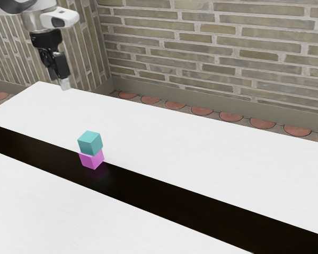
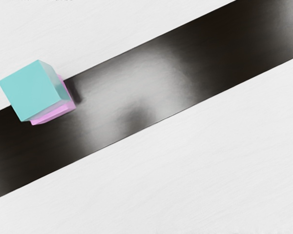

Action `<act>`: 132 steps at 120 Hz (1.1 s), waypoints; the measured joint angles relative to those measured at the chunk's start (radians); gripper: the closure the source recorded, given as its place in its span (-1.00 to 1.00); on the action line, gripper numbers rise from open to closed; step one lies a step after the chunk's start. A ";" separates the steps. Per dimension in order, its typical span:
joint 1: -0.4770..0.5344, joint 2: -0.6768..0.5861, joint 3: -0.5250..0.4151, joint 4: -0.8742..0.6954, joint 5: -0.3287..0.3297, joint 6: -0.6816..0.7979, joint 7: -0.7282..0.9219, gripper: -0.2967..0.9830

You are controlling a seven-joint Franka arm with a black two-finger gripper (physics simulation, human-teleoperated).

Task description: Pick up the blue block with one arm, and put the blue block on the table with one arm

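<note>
High at the exterior view's upper left hangs my gripper (image 1: 61, 79), well above the table and apart from both blocks; its state cannot be made out. The blue block (image 1: 90, 143), teal in colour, rests on top of a pink block (image 1: 91, 159), slightly turned relative to it. From above, in the wrist view, the blue block (image 2: 34, 91) covers most of the pink block (image 2: 54, 115).
The white table (image 1: 201, 153) has a long black strip (image 1: 164, 193) running across it, and the pink block stands at that strip's edge. Behind the table rises a brick wall (image 1: 217, 53).
</note>
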 joint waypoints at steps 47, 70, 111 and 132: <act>0.006 -0.145 -0.070 0.108 0.036 -0.123 -0.093 -0.54; 0.014 -0.142 -0.120 -0.177 0.089 -0.086 -0.392 -0.53; 0.032 0.099 0.035 -0.362 0.134 0.371 -0.677 -0.54; 0.052 0.303 0.043 -0.170 0.153 0.455 -0.700 -0.54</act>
